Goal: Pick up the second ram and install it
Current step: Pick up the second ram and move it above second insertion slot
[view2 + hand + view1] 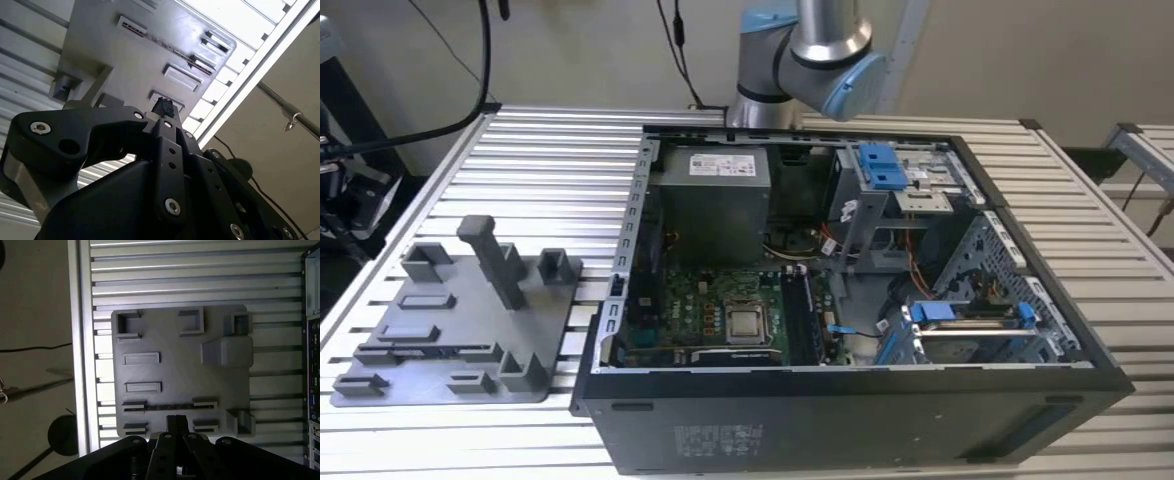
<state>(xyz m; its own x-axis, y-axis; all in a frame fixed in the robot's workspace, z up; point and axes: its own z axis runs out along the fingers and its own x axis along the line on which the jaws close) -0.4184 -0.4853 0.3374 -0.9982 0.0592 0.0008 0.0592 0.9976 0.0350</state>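
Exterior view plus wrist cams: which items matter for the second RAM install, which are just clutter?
Job:
gripper, over the grey tray
thin dark strip in the tray's long slot, maybe the memory stick, cannot tell
motherboard in the open computer case

Lying about:
grey power supply box
blue latches
slatted table

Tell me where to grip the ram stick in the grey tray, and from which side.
Pinch the second ram across its flat faces at mid-length, coming down from above. It seems to stand on its long edge in the grey tray, holders clasping both ends, so only the middle of its top edge is free.
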